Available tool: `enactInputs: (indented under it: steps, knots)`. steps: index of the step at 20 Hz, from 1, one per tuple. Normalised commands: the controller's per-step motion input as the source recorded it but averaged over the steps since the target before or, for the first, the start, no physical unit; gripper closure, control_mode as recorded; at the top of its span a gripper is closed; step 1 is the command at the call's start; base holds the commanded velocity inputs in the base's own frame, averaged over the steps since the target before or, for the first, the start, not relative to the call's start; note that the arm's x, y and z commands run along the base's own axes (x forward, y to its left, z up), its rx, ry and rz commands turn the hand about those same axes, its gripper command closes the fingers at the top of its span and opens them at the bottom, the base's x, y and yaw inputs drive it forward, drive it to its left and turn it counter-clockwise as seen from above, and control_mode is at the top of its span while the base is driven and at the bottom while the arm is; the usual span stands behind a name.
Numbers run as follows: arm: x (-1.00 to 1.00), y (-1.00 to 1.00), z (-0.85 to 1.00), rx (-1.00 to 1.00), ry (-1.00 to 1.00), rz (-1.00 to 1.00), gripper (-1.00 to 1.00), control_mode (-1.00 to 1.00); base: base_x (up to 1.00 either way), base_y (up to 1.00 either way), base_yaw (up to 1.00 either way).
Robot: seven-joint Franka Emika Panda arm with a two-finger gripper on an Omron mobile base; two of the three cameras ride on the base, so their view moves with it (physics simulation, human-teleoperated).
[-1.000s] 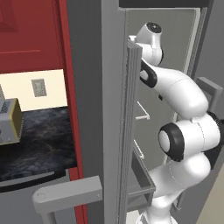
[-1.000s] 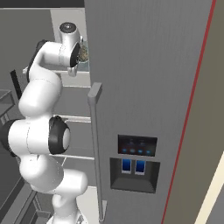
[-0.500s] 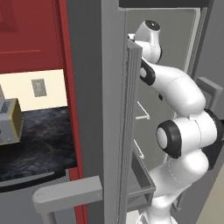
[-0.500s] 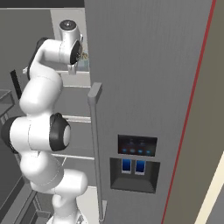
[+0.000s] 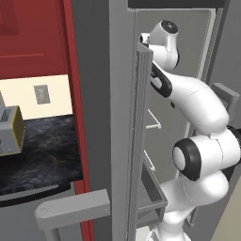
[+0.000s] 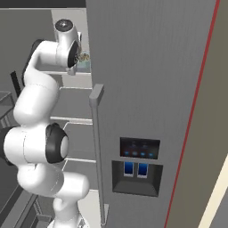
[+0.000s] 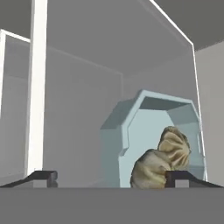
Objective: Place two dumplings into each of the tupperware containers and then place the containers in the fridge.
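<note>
In the hand view my gripper point(image 7: 112, 178) stands open, its dark fingertips point(image 7: 42, 176) wide apart at the bottom. Just beyond them the pale blue tupperware container point(image 7: 151, 135) rests inside the fridge, tilted in this rolled view, with two tan dumplings point(image 7: 164, 159) in it. The right fingertip overlaps the container's lower edge; I cannot tell whether they touch. In the right base view the hand point(image 6: 71, 44) reaches onto the fridge's top shelf, where the container point(image 6: 84, 57) peeks out beside the grey fridge door point(image 6: 147, 80). The left base view has the hand point(image 5: 164, 37) behind the door's edge point(image 5: 141, 122).
The fridge door's bar handle point(image 6: 98, 151) and its dispenser panel point(image 6: 138, 167) stand right of the arm. Glass shelves point(image 6: 75, 120) lie below the hand. A red cabinet point(image 5: 33, 37), a dark counter point(image 5: 42, 150) and a door bin point(image 5: 153, 197) show on the left.
The arm's upper links and hand have shifted slightly at the top shelf. The fridge door and everything around it stand as before.
</note>
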Motion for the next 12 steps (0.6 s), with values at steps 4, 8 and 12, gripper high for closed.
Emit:
enactInputs:
  steps: [4,8,12]
  knots:
    - [-0.88,0.0,0.46,0.02,0.02,-0.09,-1.0,-1.0,0.0,0.0,0.0]
    - [-1.0,0.0,0.48,0.04,0.11,-0.1,-1.0,-1.0,0.0,0.0,0.0]
    - [-1.0,0.05,0.44,0.04,0.14,-0.26,-1.0,-1.0,0.0,0.0,0.0]
